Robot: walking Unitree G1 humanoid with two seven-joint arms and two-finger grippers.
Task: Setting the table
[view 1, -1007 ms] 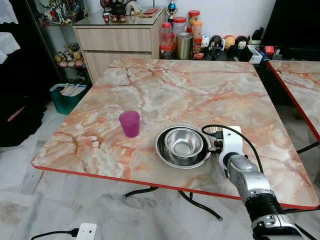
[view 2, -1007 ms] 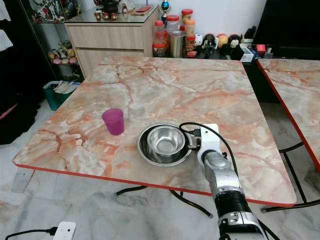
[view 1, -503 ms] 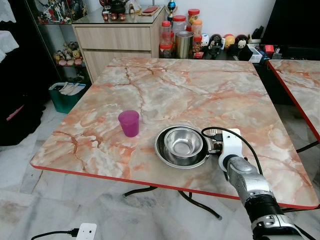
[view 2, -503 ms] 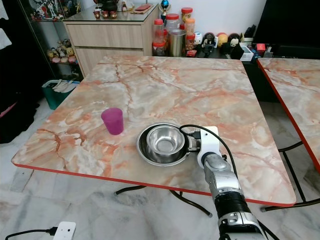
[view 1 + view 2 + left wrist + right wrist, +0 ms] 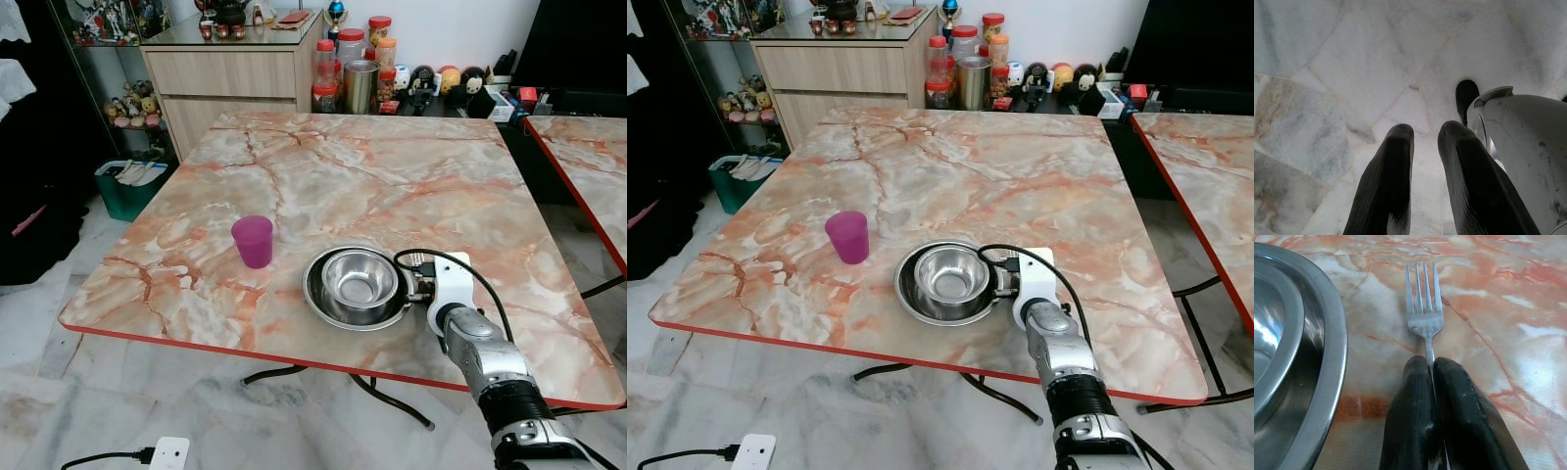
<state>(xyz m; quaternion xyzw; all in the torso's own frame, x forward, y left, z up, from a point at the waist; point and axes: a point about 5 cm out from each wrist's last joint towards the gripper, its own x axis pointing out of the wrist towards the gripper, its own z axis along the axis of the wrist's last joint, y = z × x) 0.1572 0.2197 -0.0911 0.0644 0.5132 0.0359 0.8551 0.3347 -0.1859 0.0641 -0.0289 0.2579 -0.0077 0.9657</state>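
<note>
**Fork beside the stacked steel dishes**

A silver four-tined fork (image 5: pixel 1424 313) lies low over the marble bench (image 5: pixel 392 176), tines pointing forward, its handle pinched in the right tool (image 5: pixel 1431 363). It sits just beside a steel bowl (image 5: pixel 360 279) nested in a steel plate (image 5: pixel 318 302). A purple cup (image 5: pixel 253 241) stands upright nearby.

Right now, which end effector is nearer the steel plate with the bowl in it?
Right. The right end effector, shut on a fork, sits on the table just beside the steel plate. The left end effector hangs over the floor, away from it.
</note>
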